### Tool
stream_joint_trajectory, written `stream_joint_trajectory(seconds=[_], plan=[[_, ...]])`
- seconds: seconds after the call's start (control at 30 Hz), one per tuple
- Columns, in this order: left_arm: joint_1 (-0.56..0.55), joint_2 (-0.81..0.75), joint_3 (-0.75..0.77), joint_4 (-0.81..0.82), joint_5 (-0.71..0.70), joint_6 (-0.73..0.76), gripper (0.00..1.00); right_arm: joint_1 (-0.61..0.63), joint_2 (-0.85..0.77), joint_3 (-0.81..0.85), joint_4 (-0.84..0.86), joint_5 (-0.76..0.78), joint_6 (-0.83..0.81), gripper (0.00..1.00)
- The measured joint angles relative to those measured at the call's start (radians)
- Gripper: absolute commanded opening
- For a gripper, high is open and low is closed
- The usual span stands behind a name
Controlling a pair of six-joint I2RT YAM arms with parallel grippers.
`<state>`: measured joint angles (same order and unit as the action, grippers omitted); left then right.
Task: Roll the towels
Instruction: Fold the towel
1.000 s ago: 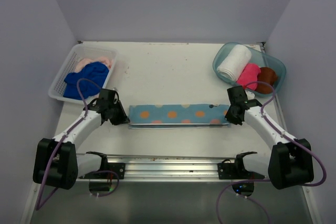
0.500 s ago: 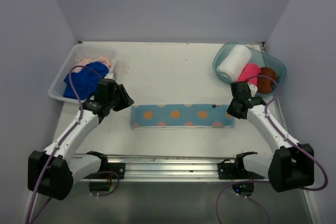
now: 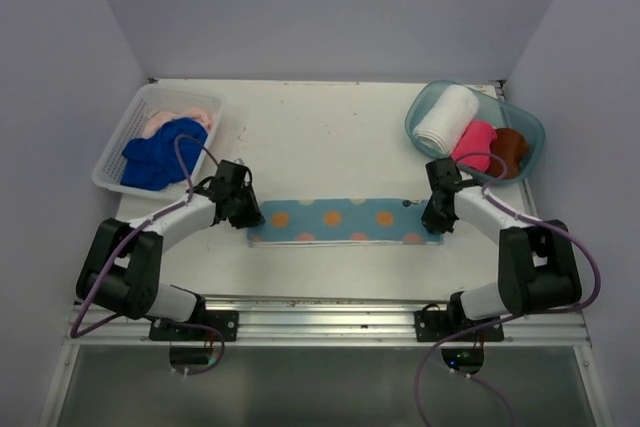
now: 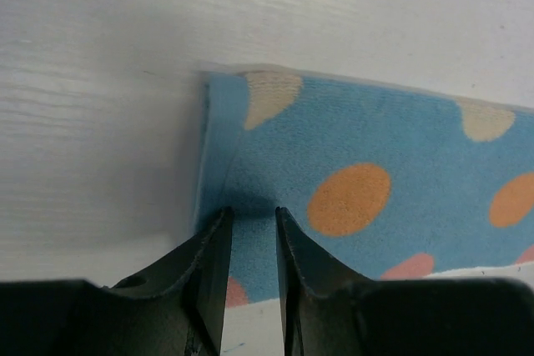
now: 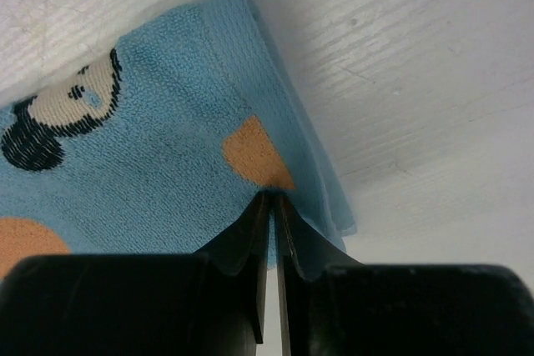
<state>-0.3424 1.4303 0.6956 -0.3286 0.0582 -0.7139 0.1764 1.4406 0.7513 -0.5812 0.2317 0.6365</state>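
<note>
The light blue towel with orange and pink dots point(image 3: 345, 219) lies folded into a long narrow strip across the middle of the table. My left gripper point(image 3: 250, 215) sits low over its left end, jaws a narrow gap apart above the cloth point(image 4: 375, 147), with the gripper point(image 4: 252, 213) holding nothing. My right gripper point(image 3: 432, 222) is at the right end, jaws shut with the tips point(image 5: 273, 196) pressed on the cloth point(image 5: 158, 147) near its corner. Royal blue point(image 3: 160, 152) and pale peach point(image 3: 180, 117) towels lie in the basket. White point(image 3: 447, 119), hot pink point(image 3: 473, 140) and brown point(image 3: 510, 144) rolled towels sit in the tub.
The white lattice basket point(image 3: 112, 162) stands at the back left. The clear teal tub point(image 3: 530, 127) stands at the back right. Grey walls close in the table on three sides. A metal rail point(image 3: 320, 307) runs along the near edge.
Both arms had lifted away from the strip's ends and have come back down onto them. The towel has stayed about where it was, still a flat strip.
</note>
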Motion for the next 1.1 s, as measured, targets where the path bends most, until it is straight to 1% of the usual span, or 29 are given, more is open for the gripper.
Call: stream_joint_trajectory(seconds=[0.1, 0.27, 0.33, 0.43, 0.53, 0.57, 0.6, 0.7, 0.8, 0.83, 0.9, 1.1], plan=[[0.046, -0.014, -0.025, -0.003, -0.006, 0.0, 0.31, 0.0, -0.029, -0.04, 0.037, -0.019, 0.018, 0.11], [0.064, -0.031, -0.026, -0.005, -0.011, 0.021, 0.33, 0.01, -0.107, -0.111, 0.085, -0.047, 0.05, 0.1], [0.065, -0.04, -0.026, -0.012, -0.011, 0.033, 0.33, 0.022, -0.143, -0.135, 0.085, -0.06, 0.064, 0.1], [0.066, -0.064, -0.026, -0.038, -0.014, 0.055, 0.37, 0.034, -0.193, -0.16, 0.054, -0.08, 0.078, 0.11], [0.066, -0.113, -0.026, -0.074, -0.026, 0.074, 0.57, 0.039, -0.246, -0.164, -0.002, -0.09, 0.081, 0.13], [0.066, -0.13, -0.025, -0.082, -0.035, 0.081, 0.69, 0.039, -0.264, -0.164, -0.014, -0.089, 0.081, 0.14], [0.066, -0.143, -0.024, -0.088, -0.044, 0.088, 0.69, 0.039, -0.278, -0.16, -0.028, -0.087, 0.08, 0.14], [0.068, -0.149, -0.018, -0.098, -0.063, 0.089, 0.65, 0.039, -0.295, -0.133, -0.064, -0.073, 0.075, 0.14], [0.068, -0.116, -0.019, -0.097, -0.067, 0.09, 0.58, 0.039, -0.295, -0.104, -0.078, -0.06, 0.068, 0.14], [0.068, -0.101, -0.021, -0.096, -0.067, 0.093, 0.54, 0.039, -0.295, -0.097, -0.08, -0.057, 0.066, 0.15], [0.068, -0.069, -0.024, -0.092, -0.066, 0.098, 0.5, 0.039, -0.295, -0.09, -0.082, -0.052, 0.062, 0.15], [0.051, -0.011, -0.006, -0.064, -0.072, 0.105, 0.45, 0.039, -0.289, -0.088, -0.098, -0.04, 0.06, 0.15]])
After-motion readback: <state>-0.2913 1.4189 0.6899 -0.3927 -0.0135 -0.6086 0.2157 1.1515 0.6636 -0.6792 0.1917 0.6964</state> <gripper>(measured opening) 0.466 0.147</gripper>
